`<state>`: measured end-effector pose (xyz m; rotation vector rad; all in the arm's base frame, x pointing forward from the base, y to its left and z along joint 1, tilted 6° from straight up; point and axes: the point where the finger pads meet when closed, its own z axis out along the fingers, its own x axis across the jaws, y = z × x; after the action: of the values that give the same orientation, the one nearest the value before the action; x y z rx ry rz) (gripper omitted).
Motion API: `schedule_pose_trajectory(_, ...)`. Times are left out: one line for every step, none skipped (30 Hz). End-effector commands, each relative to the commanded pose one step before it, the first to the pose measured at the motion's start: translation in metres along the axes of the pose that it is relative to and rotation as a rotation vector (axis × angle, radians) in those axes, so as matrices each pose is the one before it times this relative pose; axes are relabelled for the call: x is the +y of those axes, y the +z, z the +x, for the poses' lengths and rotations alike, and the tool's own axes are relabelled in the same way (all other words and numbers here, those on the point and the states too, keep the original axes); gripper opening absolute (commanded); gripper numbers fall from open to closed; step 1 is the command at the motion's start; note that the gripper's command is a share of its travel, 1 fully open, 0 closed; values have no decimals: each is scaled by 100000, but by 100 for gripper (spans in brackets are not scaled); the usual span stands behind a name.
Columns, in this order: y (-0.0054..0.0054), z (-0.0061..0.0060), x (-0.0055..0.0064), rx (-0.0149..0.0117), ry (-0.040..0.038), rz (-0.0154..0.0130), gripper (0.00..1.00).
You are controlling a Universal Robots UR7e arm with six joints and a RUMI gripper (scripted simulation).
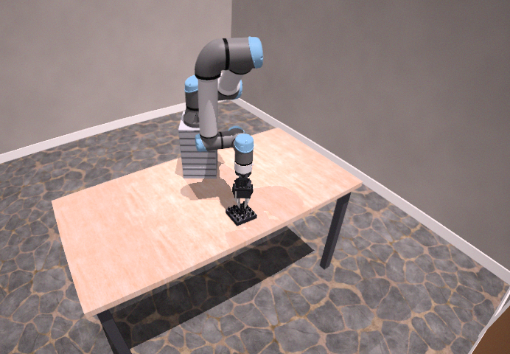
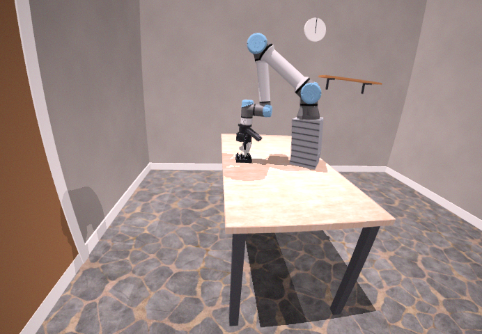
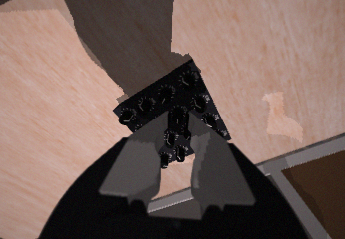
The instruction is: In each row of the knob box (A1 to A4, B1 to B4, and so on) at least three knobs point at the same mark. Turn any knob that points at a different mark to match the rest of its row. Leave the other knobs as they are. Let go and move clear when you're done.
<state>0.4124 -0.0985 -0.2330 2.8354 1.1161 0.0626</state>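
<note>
Crowded knobs leave the claw little room for error

The claw (image 1: 241,207) (image 2: 244,154) (image 3: 177,113) points down into the knob box, its fingers drawn close together but with a narrow gap. One inner knob (image 3: 178,114) shows at that gap; whether the pads press on it or merely stand around it cannot be told. If they only straddle it, a wrist turn could slip and leave the knob short of its mark. If they do grip, too much twist could carry it past.

Neighbouring knobs stand just beside the fingers, and a swinging fingertip might knock a correct one off its mark. The fingers also hide part of the rows, so the odd knob could be misjudged; the labels and most pointers are too small to read.

The knob box (image 1: 239,222) (image 2: 243,160) (image 3: 175,78) sits flat on the tabletop (image 1: 138,242) (image 2: 289,197) (image 3: 26,100), near a long edge. No clamp shows, so sideways force might slide or rotate it. Farther back, the arm (image 1: 208,108) (image 2: 263,82) reaches over from its pedestal; a small aiming error there could make the fingers drag as they lift.
</note>
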Motion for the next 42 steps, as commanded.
schedule_pose_trajectory(-33, 17, 41, 41, -2, -108, 11)
schedule_pose_trajectory(0, 0, 0, 0, 0, 0, 11)
schedule_pose_trajectory(0, 0, 0, 0, 0, 0, 11)
schedule_pose_trajectory(0, 0, 0, 0, 0, 0, 11)
schedule_pose_trajectory(0, 0, 0, 0, 0, 0, 4)
schedule_pose_trajectory(0, 0, 0, 0, 0, 0, 4)
schedule_pose_trajectory(0, 0, 0, 0, 0, 0, 4)
schedule_pose_trajectory(0, 0, 0, 0, 0, 0, 4)
schedule_pose_trajectory(0, 0, 0, 0, 0, 0, 4)
schedule_pose_trajectory(0, 0, 0, 0, 0, 0, 4)
schedule_pose_trajectory(0, 0, 0, 0, 0, 0, 4)
schedule_pose_trajectory(0, 0, 0, 0, 0, 0, 4)
schedule_pose_trajectory(0, 0, 0, 0, 0, 0, 4)
schedule_pose_trajectory(0, 0, 0, 0, 0, 0, 4)
schedule_pose_trajectory(0, 0, 0, 0, 0, 0, 4)
schedule_pose_trajectory(0, 0, 0, 0, 0, 0, 4)
schedule_pose_trajectory(0, 0, 0, 0, 0, 0, 4)
schedule_pose_trajectory(0, 0, 0, 0, 0, 0, 4)
schedule_pose_trajectory(0, 0, 0, 0, 0, 0, 4)
schedule_pose_trajectory(0, 0, 0, 0, 0, 0, 4)
schedule_pose_trajectory(0, 0, 0, 0, 0, 0, 4)
schedule_pose_trajectory(0, 0, 0, 0, 0, 0, 4)
schedule_pose_trajectory(0, 0, 0, 0, 0, 0, 4)
schedule_pose_trajectory(0, 0, 0, 0, 0, 0, 4)
schedule_pose_trajectory(0, 0, 0, 0, 0, 0, 4)
schedule_pose_trajectory(0, 0, 0, 0, 0, 0, 4)
schedule_pose_trajectory(0, 0, 0, 0, 0, 0, 4)
schedule_pose_trajectory(0, 0, 0, 0, 0, 0, 4)
schedule_pose_trajectory(0, 0, 0, 0, 0, 0, 4)
schedule_pose_trajectory(0, 0, 0, 0, 0, 0, 4)
schedule_pose_trajectory(0, 0, 0, 0, 0, 0, 4)
schedule_pose_trajectory(0, 0, 0, 0, 0, 0, 4)
schedule_pose_trajectory(0, 0, 0, 0, 0, 0, 4)
schedule_pose_trajectory(0, 0, 0, 0, 0, 0, 4)
schedule_pose_trajectory(0, 0, 0, 0, 0, 0, 4)
schedule_pose_trajectory(0, 0, 0, 0, 8, 0, 4)
schedule_pose_trajectory(0, 0, 0, 0, 55, 0, 4)
schedule_pose_trajectory(0, 1, 0, 0, 141, 0, 4)
schedule_pose_trajectory(0, 1, 0, 0, 260, 0, 4)
schedule_pose_trajectory(0, 2, 0, 0, 404, 0, 4)
schedule_pose_trajectory(0, 3, 0, 0, 568, 0, 4)
schedule_pose_trajectory(0, 3, 0, 0, 744, 0, 4)
